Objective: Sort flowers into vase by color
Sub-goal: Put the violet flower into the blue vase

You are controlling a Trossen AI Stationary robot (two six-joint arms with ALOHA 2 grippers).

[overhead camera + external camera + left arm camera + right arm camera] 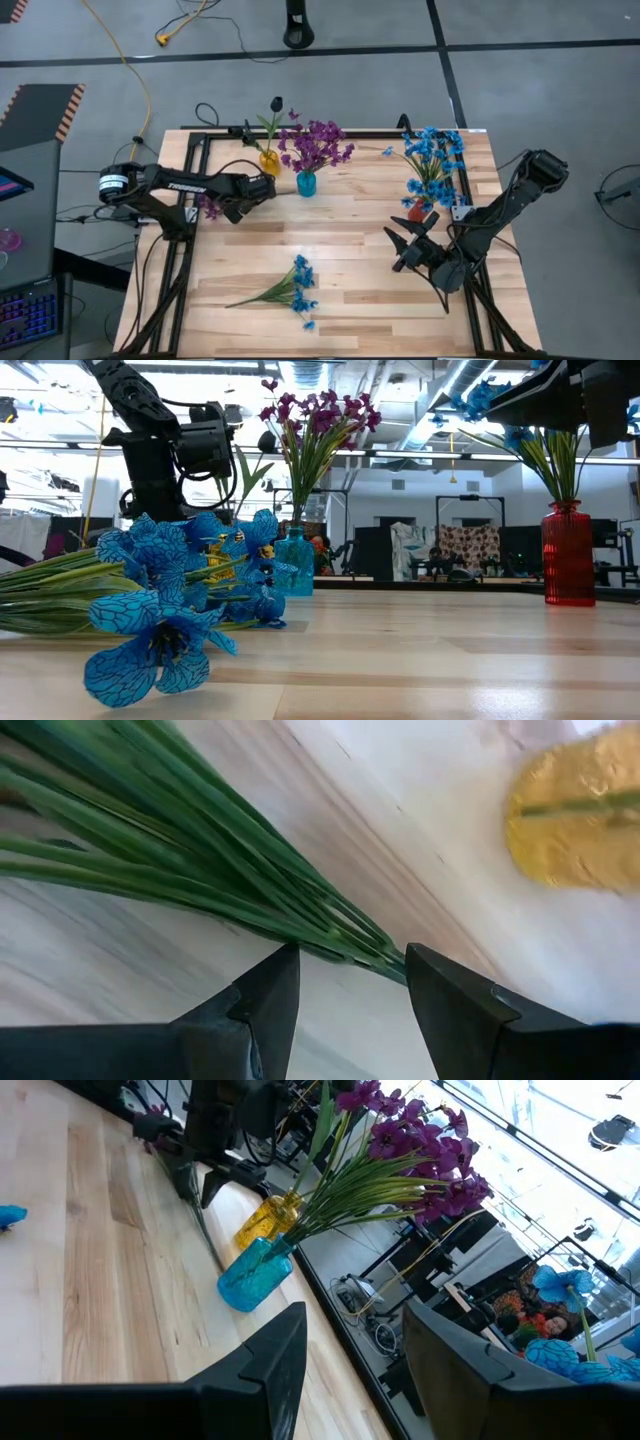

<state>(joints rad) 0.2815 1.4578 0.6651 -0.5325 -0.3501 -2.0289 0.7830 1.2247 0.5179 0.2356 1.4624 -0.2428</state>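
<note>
At the table's left edge, left gripper (262, 189) beside a purple sprig (209, 207), jaws apart around green stems, not clamped | step: picking up for the blue vase (306, 183) | next: close, lift, thread thin stems into the narrow glass neck | right gripper (404, 243) idle, jaws apart | blue sprigs (297, 288) lie front
</note>
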